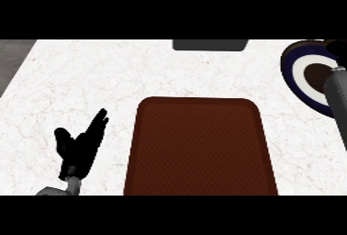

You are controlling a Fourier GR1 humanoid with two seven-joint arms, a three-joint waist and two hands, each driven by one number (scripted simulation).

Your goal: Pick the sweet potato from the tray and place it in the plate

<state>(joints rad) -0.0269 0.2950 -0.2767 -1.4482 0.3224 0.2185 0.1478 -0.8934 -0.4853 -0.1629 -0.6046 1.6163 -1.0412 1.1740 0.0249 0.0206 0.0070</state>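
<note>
Right robot hand (337,45) hangs over the plate (290,69).

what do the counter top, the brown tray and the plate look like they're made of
Counter top: seemingly marble or a stone-look laminate, white with faint reddish veins and little shine. Tray: probably moulded plastic, dark reddish brown with a fine woven texture, rounded corners and a raised rim, matte. Plate: possibly glazed ceramic, with dark blue, white and brown rings; it is partly hidden by the right forearm, so that is open.

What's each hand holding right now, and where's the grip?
Left hand is open beside the tray, holding nothing. Right forearm reaches over the plate; its hand is barely in view, so any hold can't be told. No sweet potato visible.
</note>
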